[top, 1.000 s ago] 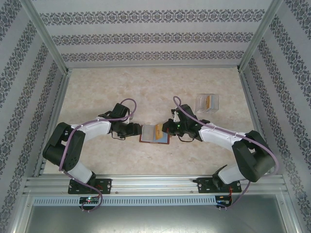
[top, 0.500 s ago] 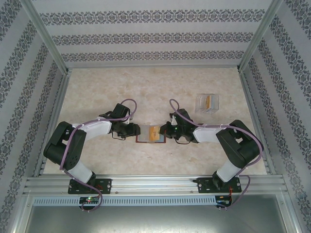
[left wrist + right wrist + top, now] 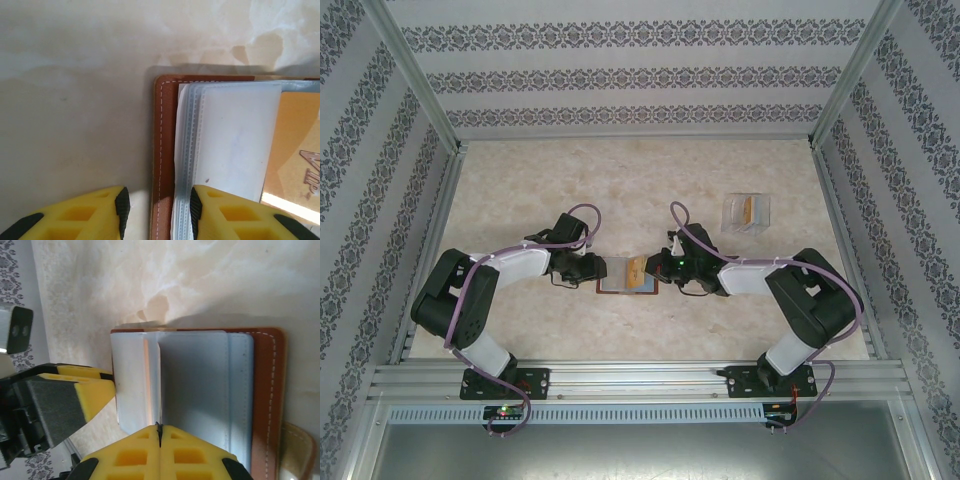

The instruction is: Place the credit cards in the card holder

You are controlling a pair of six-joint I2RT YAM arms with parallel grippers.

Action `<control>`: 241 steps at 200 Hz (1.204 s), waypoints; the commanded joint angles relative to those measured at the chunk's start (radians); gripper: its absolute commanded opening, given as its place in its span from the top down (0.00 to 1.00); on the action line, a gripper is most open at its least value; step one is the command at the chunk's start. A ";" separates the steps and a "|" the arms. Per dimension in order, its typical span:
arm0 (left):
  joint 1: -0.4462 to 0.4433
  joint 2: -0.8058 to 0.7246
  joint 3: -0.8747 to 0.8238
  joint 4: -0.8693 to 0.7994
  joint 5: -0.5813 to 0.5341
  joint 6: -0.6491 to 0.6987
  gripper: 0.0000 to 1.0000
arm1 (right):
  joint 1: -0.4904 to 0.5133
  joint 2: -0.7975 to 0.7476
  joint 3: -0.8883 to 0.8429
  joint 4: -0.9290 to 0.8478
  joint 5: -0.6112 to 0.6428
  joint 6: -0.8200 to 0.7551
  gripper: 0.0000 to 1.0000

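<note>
At the table (image 3: 520, 200) middle, card holder (image 3: 623, 276): lying open between both grippers, clear sleeves facing up.
Orange card (image 3: 295, 145): lying among the sleeves, partly covered by one.
Left gripper (image 3: 157, 202): standing released, straddling the leather edge, one finger over bare table, the other over the sleeves.
Right gripper (image 3: 160, 430): clenched tight at one upright sleeve; pinching it or not, cannot tell.
Clear box (image 3: 747, 212): standing well apart, holding second orange card (image 3: 749, 210).

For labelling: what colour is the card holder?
Card holder: reddish-brown, pale stitching; best in left wrist view.
</note>
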 commanded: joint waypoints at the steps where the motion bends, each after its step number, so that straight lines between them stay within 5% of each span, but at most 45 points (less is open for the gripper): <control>1: -0.024 0.042 -0.007 0.023 -0.010 -0.013 0.59 | 0.022 -0.022 -0.015 0.017 0.009 0.002 1.00; 241: -0.023 0.047 -0.014 0.010 -0.016 -0.018 0.60 | 0.052 0.138 0.080 0.056 0.085 -0.033 1.00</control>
